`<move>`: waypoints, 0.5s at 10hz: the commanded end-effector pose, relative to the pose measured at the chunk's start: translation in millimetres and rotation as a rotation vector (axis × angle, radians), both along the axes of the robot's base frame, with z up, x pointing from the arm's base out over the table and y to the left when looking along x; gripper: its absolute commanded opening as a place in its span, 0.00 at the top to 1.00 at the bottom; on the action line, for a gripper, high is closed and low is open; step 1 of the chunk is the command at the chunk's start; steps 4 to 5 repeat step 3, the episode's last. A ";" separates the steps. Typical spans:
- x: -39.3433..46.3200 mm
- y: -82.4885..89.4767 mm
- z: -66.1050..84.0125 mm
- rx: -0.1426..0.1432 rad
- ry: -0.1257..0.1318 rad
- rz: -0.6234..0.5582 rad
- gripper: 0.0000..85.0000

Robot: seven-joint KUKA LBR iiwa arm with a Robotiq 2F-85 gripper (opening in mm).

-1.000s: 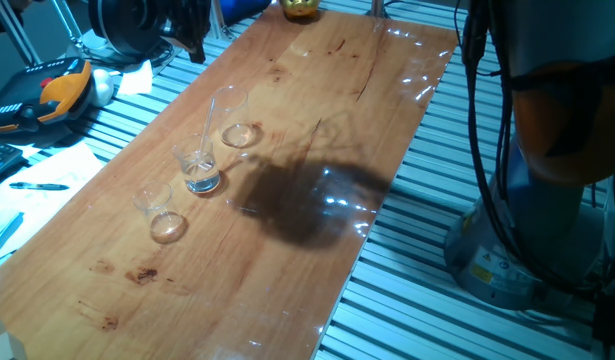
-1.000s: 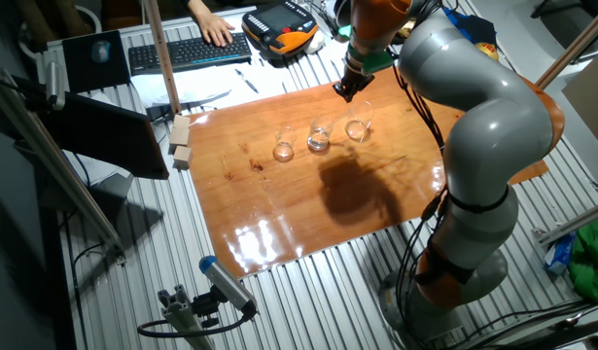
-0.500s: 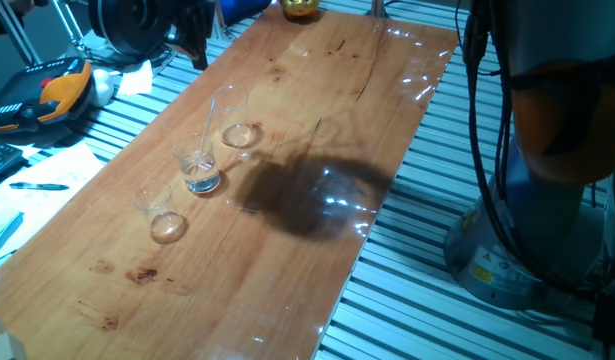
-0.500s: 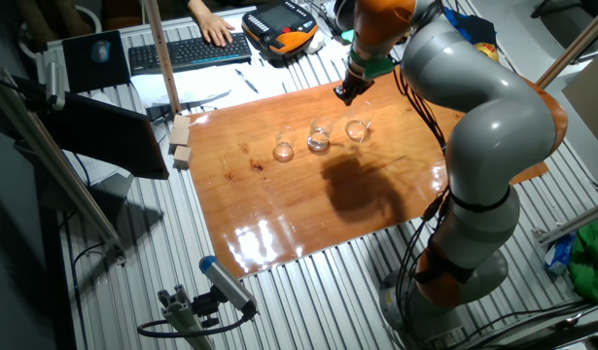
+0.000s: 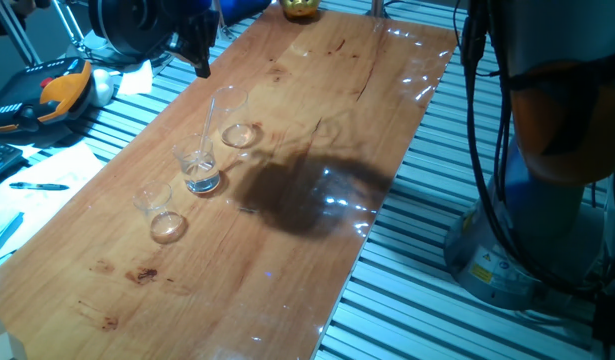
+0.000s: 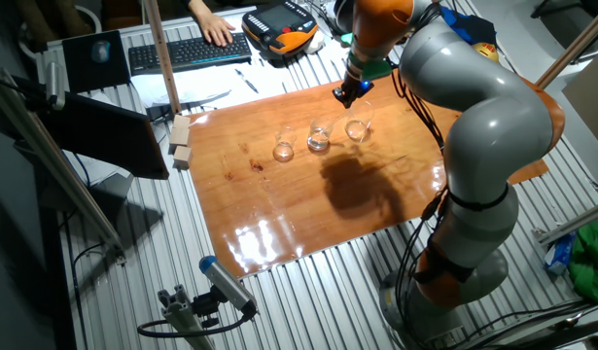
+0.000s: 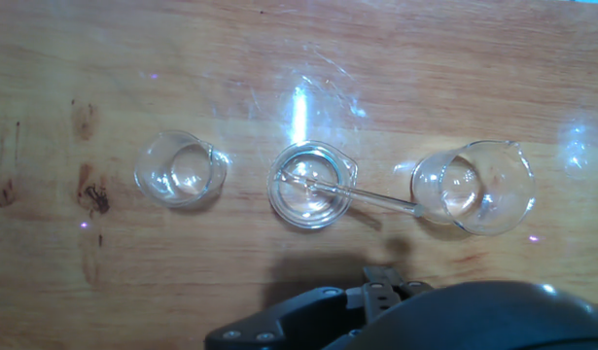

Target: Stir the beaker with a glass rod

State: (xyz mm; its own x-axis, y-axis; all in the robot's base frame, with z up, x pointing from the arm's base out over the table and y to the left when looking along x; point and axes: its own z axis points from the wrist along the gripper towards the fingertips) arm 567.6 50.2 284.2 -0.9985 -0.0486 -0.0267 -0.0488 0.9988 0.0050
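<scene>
Three clear beakers stand in a row on the wooden table. The beaker (image 7: 311, 185) is the middle one, with a whitish glinting base (image 5: 200, 180) (image 6: 319, 137). The glass rod (image 7: 362, 196) stands in it and leans toward the taller beaker (image 7: 474, 185), as the fixed views show (image 5: 210, 125). My gripper (image 5: 200, 60) (image 6: 345, 92) hangs high above the far end of the row, apart from the rod and empty. In the hand view its fingertips (image 7: 391, 282) appear together at the bottom edge.
The smaller beaker (image 7: 180, 171) (image 5: 159, 208) stands at the other end of the row. The arm's shadow (image 5: 302, 195) lies right of the beakers. Clutter, a keyboard (image 6: 187, 51) and an orange pendant (image 5: 62, 88) lie off the table's far side.
My gripper has shifted slightly toward the beakers in both fixed views. The beakers and the rod have not moved.
</scene>
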 end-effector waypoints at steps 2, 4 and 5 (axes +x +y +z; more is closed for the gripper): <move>0.0 -0.3 -0.3 0.000 0.003 -0.001 1.00; 0.0 -0.4 -0.2 0.000 0.003 0.001 1.00; 0.0 -0.4 -0.2 0.000 0.003 0.001 1.00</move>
